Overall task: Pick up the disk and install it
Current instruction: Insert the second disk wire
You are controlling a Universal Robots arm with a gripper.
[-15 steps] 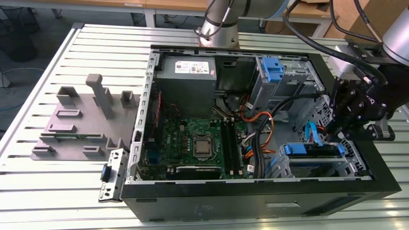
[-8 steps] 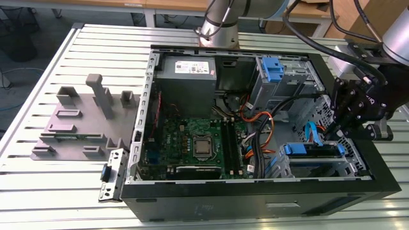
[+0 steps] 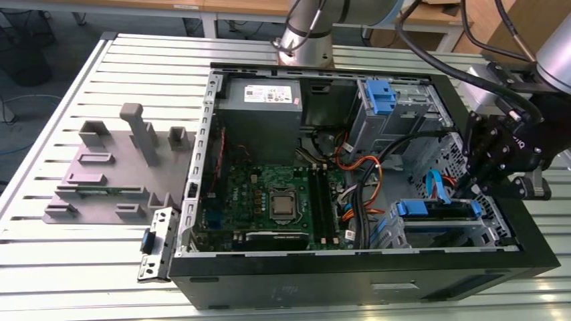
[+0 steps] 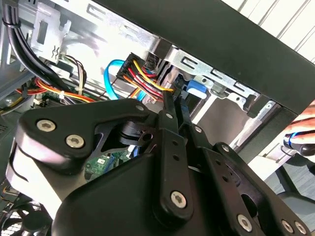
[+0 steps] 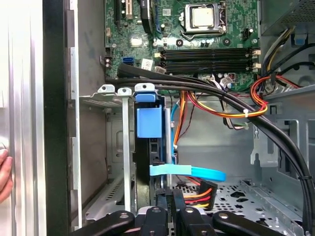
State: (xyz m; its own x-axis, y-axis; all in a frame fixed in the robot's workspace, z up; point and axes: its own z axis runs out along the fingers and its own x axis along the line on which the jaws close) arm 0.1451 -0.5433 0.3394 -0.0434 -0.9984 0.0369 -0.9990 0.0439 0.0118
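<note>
The disk (image 3: 434, 208), edged by its blue carrier, sits on edge in the metal drive bay (image 3: 446, 231) at the front corner of the open computer case (image 3: 357, 267), toward the exterior view's right. In the first wrist view the disk (image 5: 147, 147) stands upright between the bay's metal rails, its blue tab uppermost, with a light blue flat cable (image 5: 189, 171) crossing just beside it. The gripper (image 5: 170, 209) is nearly closed, its two black fingers (image 4: 170, 123) drawn close together beside the disk's carrier edge; in the second wrist view the fingertips reach the blue carrier (image 4: 194, 91) by the bundle of red, yellow and orange wires (image 4: 142, 73). Further out lie the green motherboard (image 3: 267, 200), the grey power supply (image 3: 263, 110) and a grey fixture (image 3: 116, 167) on the slatted desk (image 3: 53, 267). A person's hand (image 5: 5, 174) shows outside the case wall.
</note>
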